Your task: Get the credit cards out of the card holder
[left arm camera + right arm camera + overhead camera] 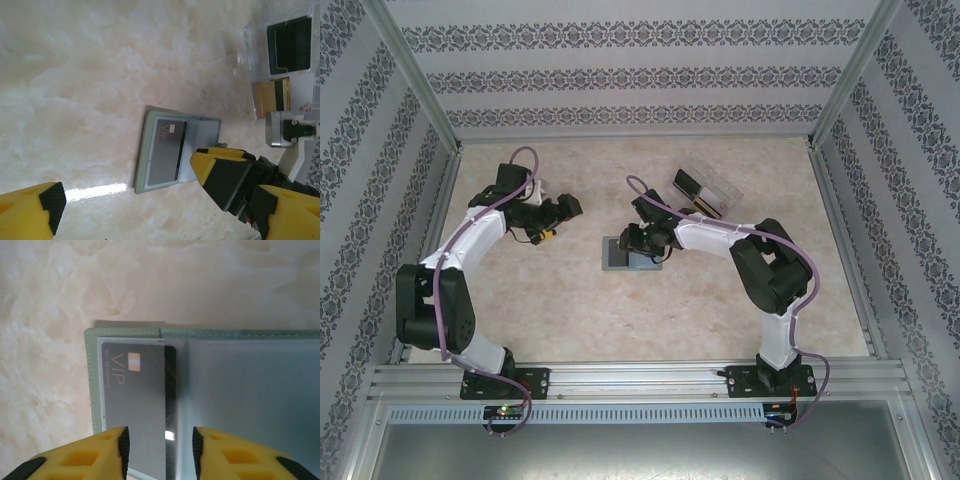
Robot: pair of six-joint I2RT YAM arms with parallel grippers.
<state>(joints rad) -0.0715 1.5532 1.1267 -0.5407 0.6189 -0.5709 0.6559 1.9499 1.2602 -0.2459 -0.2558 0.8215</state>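
- On the marbled table (75,100), your card holder (202,134) lies open and flat, with both panels facing up.
- Inside the card holder's left panel, as your right wrist camera frames it, a grey card (135,400) marked VIP sits under a clear sleeve, with a gold chip beside the lettering.
- Directly over the card holder, your right gripper (159,440) points down with its yellow fingers narrowly apart, straddling the grey card's dark stripe. You cannot tell whether the tips touch the sleeve.
- Left of the card holder and well apart from it, your left gripper (570,207) hangs spread wide and empty.
- Beyond the card holder, to its right, the clear plastic box (705,188) rests on the table, with dark cards (290,45) and a golden-yellow card (267,95) inside it.
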